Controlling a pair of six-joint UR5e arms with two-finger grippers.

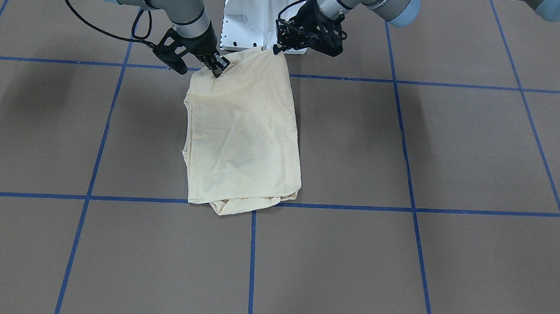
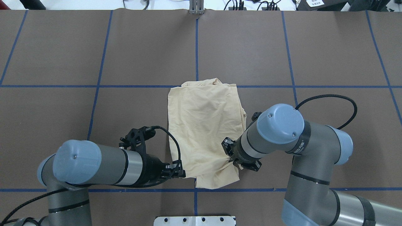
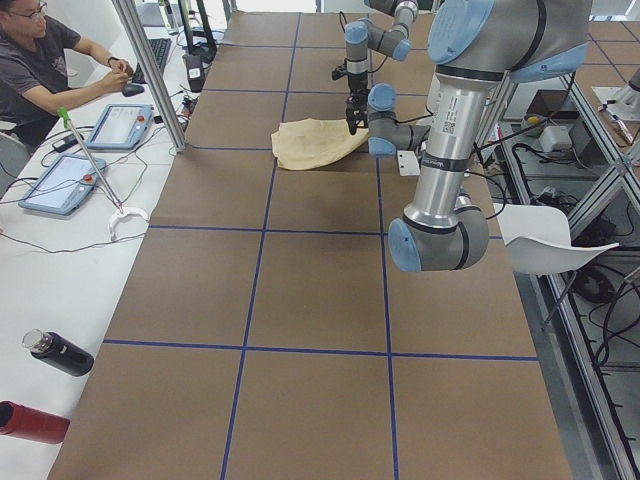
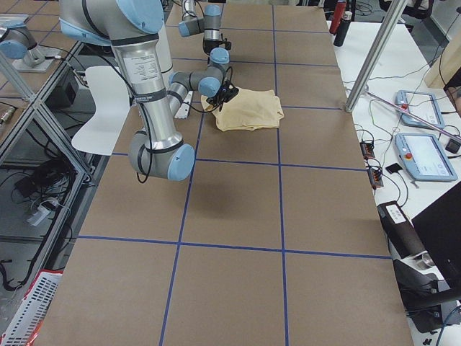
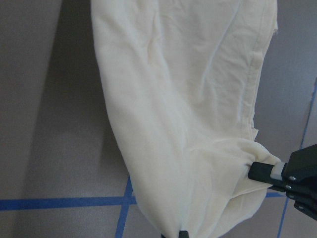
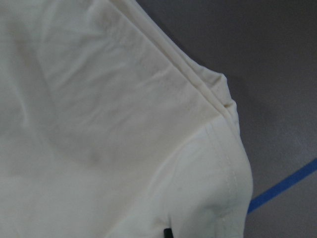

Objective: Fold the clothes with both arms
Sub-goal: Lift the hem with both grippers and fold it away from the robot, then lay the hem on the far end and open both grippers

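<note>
The clothes are one pale cream-yellow T-shirt [image 2: 204,125], folded into a rough rectangle on the brown table close to the robot's base. It also shows in the front view [image 1: 244,135]. My left gripper [image 2: 182,173] is shut on the shirt's near left corner, seen in the front view as the left gripper [image 1: 274,48] holding that corner slightly raised. My right gripper [image 2: 230,160] is shut on a bunched pinch of cloth at the near right edge, and the left wrist view shows the right gripper's fingers [image 5: 267,172] clamped on the fabric. Folded layers [image 6: 218,99] fill the right wrist view.
The white pedestal base [image 1: 263,13] stands just behind the shirt's near edge. Blue tape lines [image 2: 196,47] grid the table. A person [image 3: 40,60] sits at a side bench with control tablets [image 3: 120,125] and bottles [image 3: 55,352]. A white chair [image 4: 101,108] stands beside the table.
</note>
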